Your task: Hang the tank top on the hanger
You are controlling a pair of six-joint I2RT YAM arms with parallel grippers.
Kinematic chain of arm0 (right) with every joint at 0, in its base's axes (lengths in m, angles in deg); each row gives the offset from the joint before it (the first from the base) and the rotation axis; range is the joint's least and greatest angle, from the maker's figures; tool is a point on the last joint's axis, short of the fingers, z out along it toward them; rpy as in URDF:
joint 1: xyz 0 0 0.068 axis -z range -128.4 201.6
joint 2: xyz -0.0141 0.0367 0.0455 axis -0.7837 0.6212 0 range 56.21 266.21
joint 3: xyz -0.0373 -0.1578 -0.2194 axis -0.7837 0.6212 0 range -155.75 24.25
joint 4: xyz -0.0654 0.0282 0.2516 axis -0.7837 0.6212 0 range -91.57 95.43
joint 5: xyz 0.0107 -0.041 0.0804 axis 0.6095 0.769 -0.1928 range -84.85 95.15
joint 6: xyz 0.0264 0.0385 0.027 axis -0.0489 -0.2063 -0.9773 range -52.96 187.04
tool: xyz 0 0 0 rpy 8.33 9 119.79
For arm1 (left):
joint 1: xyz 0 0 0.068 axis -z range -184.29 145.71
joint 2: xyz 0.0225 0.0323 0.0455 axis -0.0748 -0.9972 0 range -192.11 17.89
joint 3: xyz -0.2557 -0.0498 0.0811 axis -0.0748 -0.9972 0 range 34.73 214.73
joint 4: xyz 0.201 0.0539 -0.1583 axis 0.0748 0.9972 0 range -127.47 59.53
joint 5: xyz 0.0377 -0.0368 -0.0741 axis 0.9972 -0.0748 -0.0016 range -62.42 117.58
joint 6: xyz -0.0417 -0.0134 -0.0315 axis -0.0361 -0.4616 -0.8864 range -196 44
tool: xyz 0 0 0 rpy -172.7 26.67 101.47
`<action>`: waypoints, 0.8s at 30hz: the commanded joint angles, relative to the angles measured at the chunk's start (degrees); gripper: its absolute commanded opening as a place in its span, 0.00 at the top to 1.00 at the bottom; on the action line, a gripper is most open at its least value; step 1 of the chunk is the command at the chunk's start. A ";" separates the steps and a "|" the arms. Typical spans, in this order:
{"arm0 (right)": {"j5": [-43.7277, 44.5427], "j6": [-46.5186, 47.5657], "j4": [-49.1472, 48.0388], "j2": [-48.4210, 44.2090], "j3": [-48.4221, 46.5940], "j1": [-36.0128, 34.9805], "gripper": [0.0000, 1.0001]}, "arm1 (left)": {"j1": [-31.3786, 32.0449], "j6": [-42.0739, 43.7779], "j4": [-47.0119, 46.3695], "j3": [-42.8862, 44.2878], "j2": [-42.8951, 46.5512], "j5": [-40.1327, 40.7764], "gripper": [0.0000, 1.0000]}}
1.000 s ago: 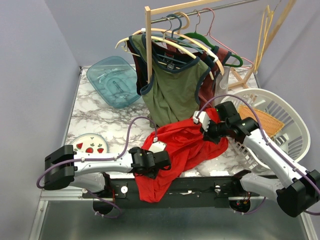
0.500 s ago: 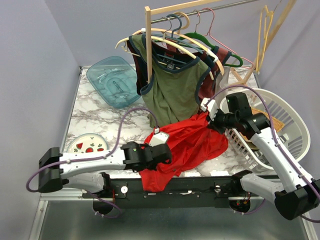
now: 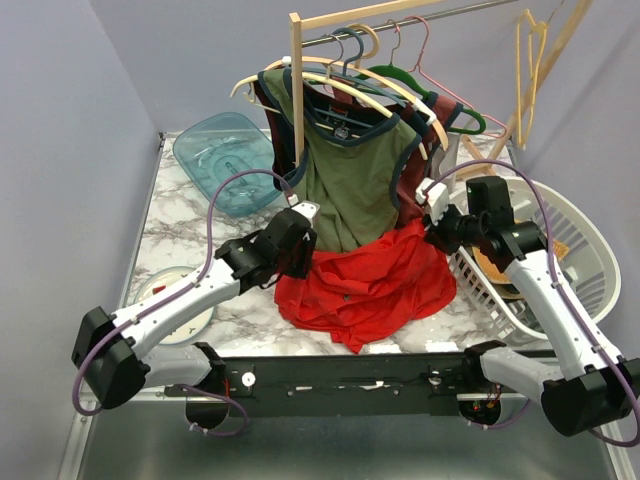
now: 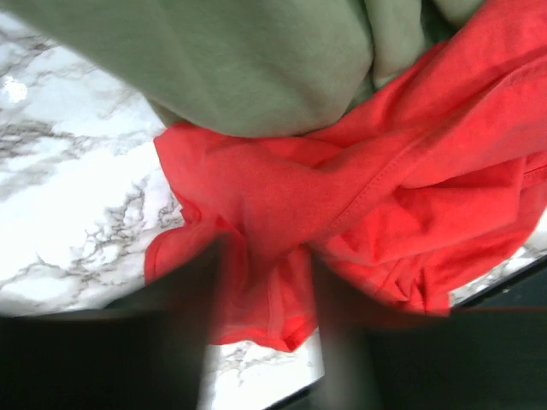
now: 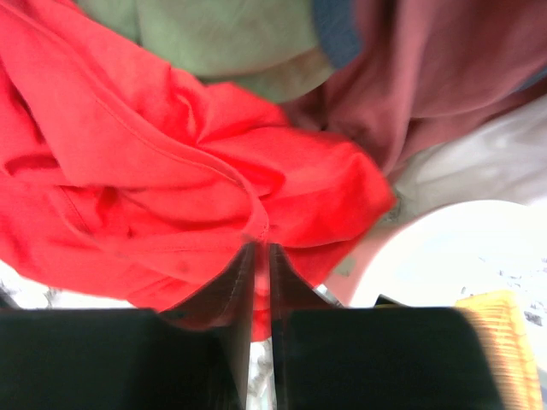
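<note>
The red tank top (image 3: 370, 285) lies crumpled on the marble table in front of the rack. My right gripper (image 3: 437, 232) is at its right upper edge, shut on a fold of the tank top (image 5: 171, 171), with the fabric pinched at the fingertips (image 5: 244, 256). My left gripper (image 3: 303, 255) is at the top's left edge. Its blurred fingers (image 4: 214, 290) stand apart over the tank top (image 4: 385, 196), with red cloth lying between them. A thin yellow hanger (image 3: 528, 60) hangs at the far right of the rack.
The olive top (image 3: 350, 175) and the maroon garment (image 3: 425, 170) hang on the rack just behind the red top. A teal bin (image 3: 225, 155) is at the back left, a white laundry basket (image 3: 590, 235) on the right, and a plate (image 3: 190, 325) on the left.
</note>
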 commanded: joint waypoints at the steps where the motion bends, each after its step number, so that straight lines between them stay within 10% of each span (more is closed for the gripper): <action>1: -6.20 0.01 5.15 -2.07 -2.63 1.84 0.58 | -1.50 4.16 -7.74 -0.36 -0.73 -9.21 0.27; 7: -14.37 -0.16 16.23 -4.19 -21.95 10.01 0.34 | -2.38 13.11 -6.34 3.60 6.12 -5.53 0.01; 24: -0.69 -33.03 -1.51 18.12 -60.38 30.76 0.14 | -3.79 28.59 -20.04 -13.62 21.78 0.54 0.01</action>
